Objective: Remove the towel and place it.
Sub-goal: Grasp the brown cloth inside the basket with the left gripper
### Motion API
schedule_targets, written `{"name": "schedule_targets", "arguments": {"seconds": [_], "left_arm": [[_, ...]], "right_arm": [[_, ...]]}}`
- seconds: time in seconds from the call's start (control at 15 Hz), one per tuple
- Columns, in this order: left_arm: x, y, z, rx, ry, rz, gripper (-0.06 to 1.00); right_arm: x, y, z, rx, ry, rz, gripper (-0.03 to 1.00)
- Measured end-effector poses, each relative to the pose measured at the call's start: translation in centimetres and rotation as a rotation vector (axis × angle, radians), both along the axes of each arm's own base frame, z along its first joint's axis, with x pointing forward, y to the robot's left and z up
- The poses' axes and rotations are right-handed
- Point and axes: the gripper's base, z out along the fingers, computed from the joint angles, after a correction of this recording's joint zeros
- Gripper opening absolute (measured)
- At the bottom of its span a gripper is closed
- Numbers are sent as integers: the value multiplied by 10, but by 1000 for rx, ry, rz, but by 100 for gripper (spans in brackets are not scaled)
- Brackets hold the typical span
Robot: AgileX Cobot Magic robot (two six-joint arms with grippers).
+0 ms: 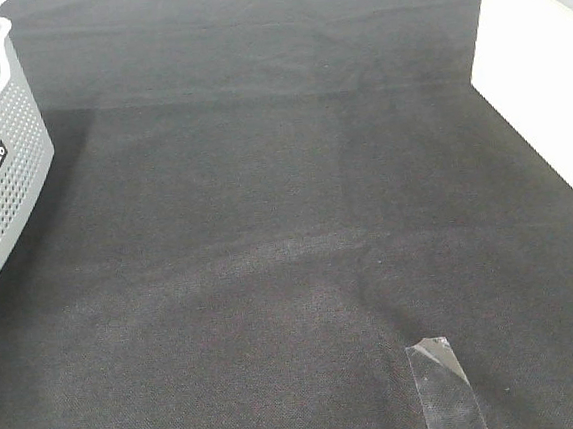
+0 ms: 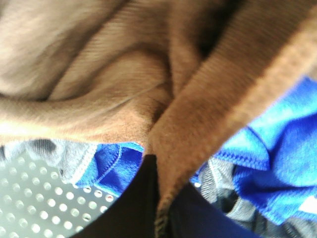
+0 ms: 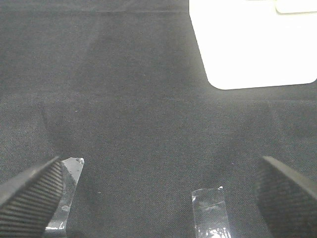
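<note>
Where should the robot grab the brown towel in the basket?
Grip the towel by its thick stitched hem, coming from above. The hem folds into a raised ridge over the blue cloth, and the basket walls probably block a sideways approach.

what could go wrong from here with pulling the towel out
1. The blue cloth lies bunched right against the towel in the basket, so it may get dragged out too.
2. The left gripper seems to pinch only a fold of the hem, so the towel could slip free as it lifts.
</note>
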Motion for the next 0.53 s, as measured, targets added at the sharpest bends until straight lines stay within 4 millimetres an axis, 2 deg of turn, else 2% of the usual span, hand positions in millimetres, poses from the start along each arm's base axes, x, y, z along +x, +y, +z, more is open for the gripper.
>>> {"name": "schedule_targets", "arguments": {"seconds": [0.33, 0.4, 0.53], "left_arm": [[0, -1, 1, -67, -107, 202, 0], [-2, -2, 9, -80, -138, 234, 0], [-9, -5, 42, -95, -237, 263, 0]], "right_arm": [[0, 0, 0, 0, 0, 0, 96], [0, 0, 0, 0, 0, 0, 96], [0, 0, 0, 0, 0, 0, 96]]}}
